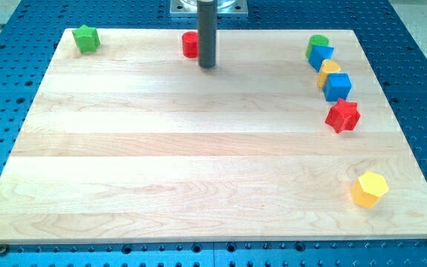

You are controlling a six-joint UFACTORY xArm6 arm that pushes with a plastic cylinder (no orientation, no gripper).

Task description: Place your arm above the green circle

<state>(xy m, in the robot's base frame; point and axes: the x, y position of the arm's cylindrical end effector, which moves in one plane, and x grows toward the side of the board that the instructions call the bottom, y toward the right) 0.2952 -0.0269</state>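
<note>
Rod tip (207, 65) bare, holds nothing, just beside red cylinder (190, 44); green circle (318, 42) well apart at view's right; approach not yet done

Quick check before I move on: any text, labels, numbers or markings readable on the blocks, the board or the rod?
None. No word, number, label or sign shows anywhere.
The wooden board is bare wood grain.
The green circle and the other coloured blocks have plain faces.
My tip, just right of the red block, is on an unmarked dark rod.
</note>
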